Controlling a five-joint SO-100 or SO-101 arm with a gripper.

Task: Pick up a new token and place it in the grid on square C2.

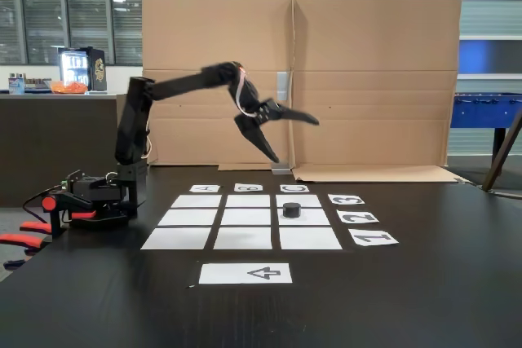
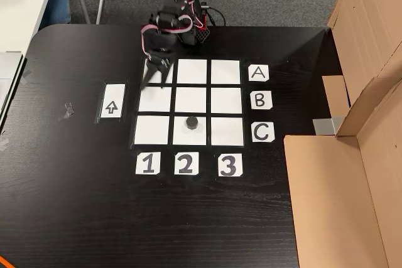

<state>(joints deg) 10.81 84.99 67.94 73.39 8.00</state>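
The black token [image 1: 291,210] [image 2: 191,122] stands upright on square C2 [image 1: 314,218] [image 2: 181,137], the middle cell of the column labelled C in the white grid [image 1: 243,218] [image 2: 192,100]. High above the grid in the side-on fixed view, my gripper [image 1: 296,141] is open, its two dark fingers spread wide with nothing between them. From above, the gripper [image 2: 154,81] appears over the cells near A1 and B1, well apart from the token.
A white sheet with a printed arrow [image 1: 245,273] [image 2: 112,108] lies beside the grid. The arm's base [image 1: 90,197] sits at the table edge. A cardboard wall [image 1: 367,79] [image 2: 352,174] borders the table behind the A-B-C labels. Dark bare tabletop surrounds the papers.
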